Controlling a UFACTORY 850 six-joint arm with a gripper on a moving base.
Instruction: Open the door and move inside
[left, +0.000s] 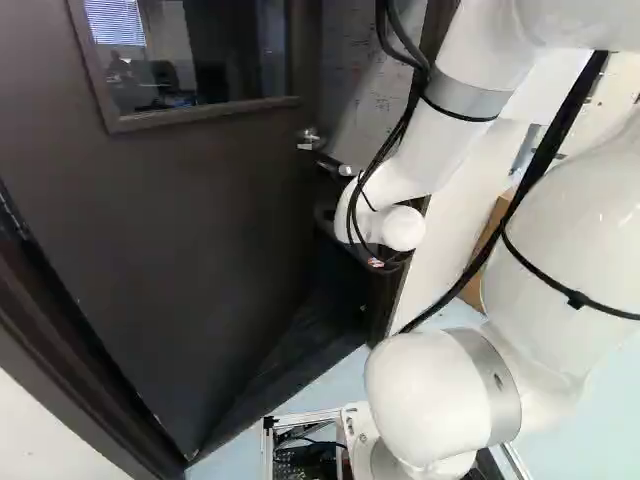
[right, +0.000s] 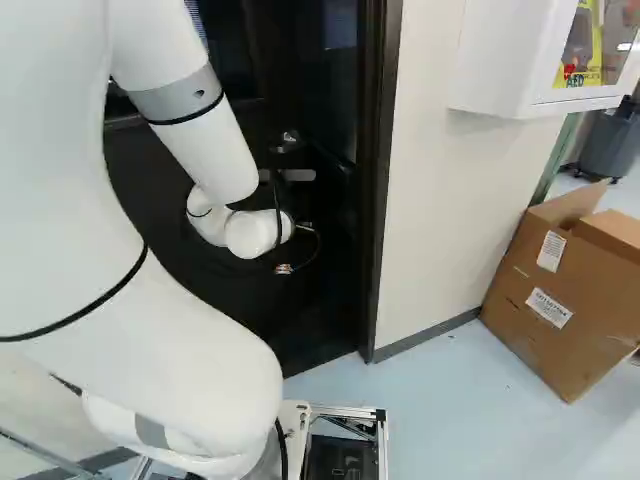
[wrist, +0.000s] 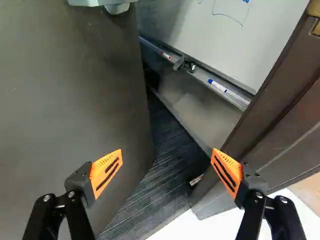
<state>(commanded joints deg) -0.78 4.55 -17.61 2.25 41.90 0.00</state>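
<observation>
The dark door (left: 170, 220) stands ajar, swung away from its frame (right: 380, 180), with a gap along the handle side. Its metal handle (left: 310, 140) shows near the free edge in the left base view; part of the handle (wrist: 118, 7) appears ahead of the gripper in the wrist view. My gripper (wrist: 167, 151) is open with nothing between its fingers, one finger over the door panel (wrist: 70, 110), the other over the door frame (wrist: 270, 115). In the base views the gripper is hard to make out against the dark doorway beyond the white wrist.
Through the gap are dark carpet (wrist: 165, 175) and a whiteboard (wrist: 220, 35) with a marker tray (wrist: 200, 74). Right of the frame stands a pale wall (right: 440, 200) with a white cabinet (right: 520, 60); a cardboard box (right: 560, 290) is on the floor beside it.
</observation>
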